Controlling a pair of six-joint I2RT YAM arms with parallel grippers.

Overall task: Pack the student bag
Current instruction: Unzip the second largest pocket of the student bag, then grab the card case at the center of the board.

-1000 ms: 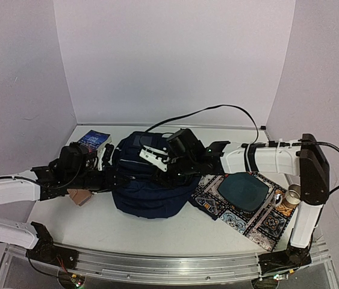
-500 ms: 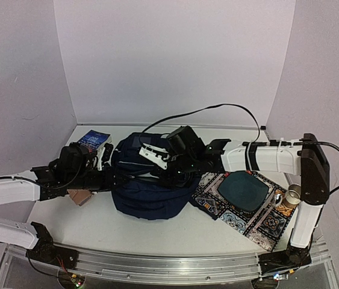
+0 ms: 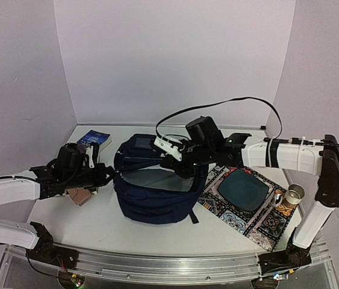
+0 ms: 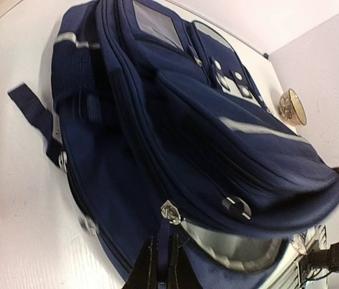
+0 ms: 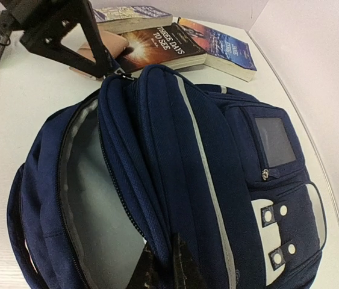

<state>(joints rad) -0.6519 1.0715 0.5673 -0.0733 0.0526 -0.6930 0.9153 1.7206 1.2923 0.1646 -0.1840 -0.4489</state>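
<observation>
Bag status: student bag (image 3: pixel 151 195) lies mid-table (image 3: pixel 97 226), between the books (image 5: pixel 157 39) on the left and the patterned mat (image 3: pixel 241 214) on the right. Main compartment is unzipped, pale lining showing.

Left gripper (image 4: pixel 161 262): jaws closed tight on the zip-pull tab at the bag's left end. Right gripper (image 5: pixel 168 262): jaws pinched narrow on the rim of the opening, front-panel side. The mouth is spread between the two holds.

Handling, as a guess:
- Soft fabric with no frame, and it looks near empty, so light.
- It would sag and fold shut wherever released, and probably slide on the smooth tabletop if tugged from one side.
- Best holds are the zip tab, seamed rim and webbing straps. Flat panels give the fingers nothing to bite.
- The tab is small and could slip out under a hard pull.
</observation>
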